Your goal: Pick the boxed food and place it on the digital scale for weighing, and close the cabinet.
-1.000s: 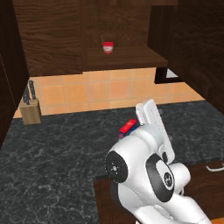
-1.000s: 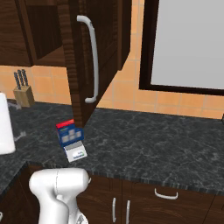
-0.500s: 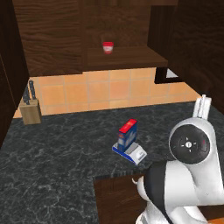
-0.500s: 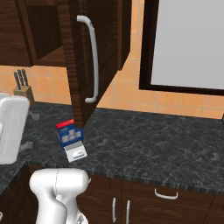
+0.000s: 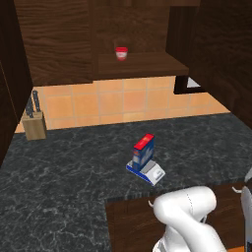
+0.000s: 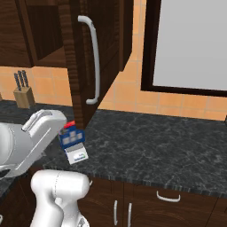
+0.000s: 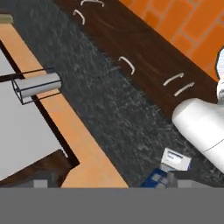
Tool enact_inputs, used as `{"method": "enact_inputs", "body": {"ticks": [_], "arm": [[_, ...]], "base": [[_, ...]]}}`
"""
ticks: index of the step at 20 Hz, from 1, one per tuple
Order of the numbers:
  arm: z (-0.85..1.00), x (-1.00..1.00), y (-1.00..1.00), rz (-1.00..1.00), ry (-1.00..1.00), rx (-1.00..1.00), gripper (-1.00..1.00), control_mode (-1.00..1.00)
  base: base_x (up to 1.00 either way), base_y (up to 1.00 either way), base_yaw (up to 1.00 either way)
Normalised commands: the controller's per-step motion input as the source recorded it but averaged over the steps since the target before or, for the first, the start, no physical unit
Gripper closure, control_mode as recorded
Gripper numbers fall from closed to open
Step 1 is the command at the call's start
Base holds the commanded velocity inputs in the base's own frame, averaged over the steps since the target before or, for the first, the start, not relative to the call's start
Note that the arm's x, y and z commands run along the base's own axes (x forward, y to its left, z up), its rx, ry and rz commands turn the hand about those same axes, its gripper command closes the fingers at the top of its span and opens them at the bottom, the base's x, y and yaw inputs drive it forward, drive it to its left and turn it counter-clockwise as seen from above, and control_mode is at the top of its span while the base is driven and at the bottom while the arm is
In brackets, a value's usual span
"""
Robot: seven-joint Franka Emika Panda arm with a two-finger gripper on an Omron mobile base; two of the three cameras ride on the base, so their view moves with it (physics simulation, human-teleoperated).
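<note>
Left base view shows the boxed food [image 5: 143,150] standing upright on the digital scale [image 5: 146,170], which rests on the dark marbled worktop [image 5: 69,167] well out from the orange tiled wall. The carton's red top faces up and its blue side is turned toward the camera; the scale's white front panel points toward the near edge of the worktop. A knife block [image 5: 35,124] sits at the far left against the tiles, and a short red-and-white cup [image 5: 121,53] stands on a shelf inside the open cabinet [image 5: 59,39] above.

From the right base view, the cabinet door [image 6: 84,66] hangs open, swung out over the worktop with its long silver bar handle [image 6: 93,62] facing the camera. The boxed food and scale lie just below and in front of the door's lower edge, partly behind the white arm.

Hand view, rolled over, catches the scale's white panel [image 7: 176,158] and the blue carton [image 7: 154,180] near its bottom edge. The tool's fingertips are not clearly visible, so I cannot tell whether the tool is released or clenched.
</note>
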Motion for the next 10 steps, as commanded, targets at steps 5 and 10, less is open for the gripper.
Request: {"method": "enact_inputs", "body": {"ticks": [5, 10], "arm": [[-0.88, -0.61, -0.13, 0.07, -0.85, 0.16, -1.00, -1.00], [-0.99, 0.43, -0.39, 0.22, -0.36, 0.28, -1.00, -1.00]], "base": [[0.00, 0.00, 0.00], [0.00, 0.00, 0.00]]}}
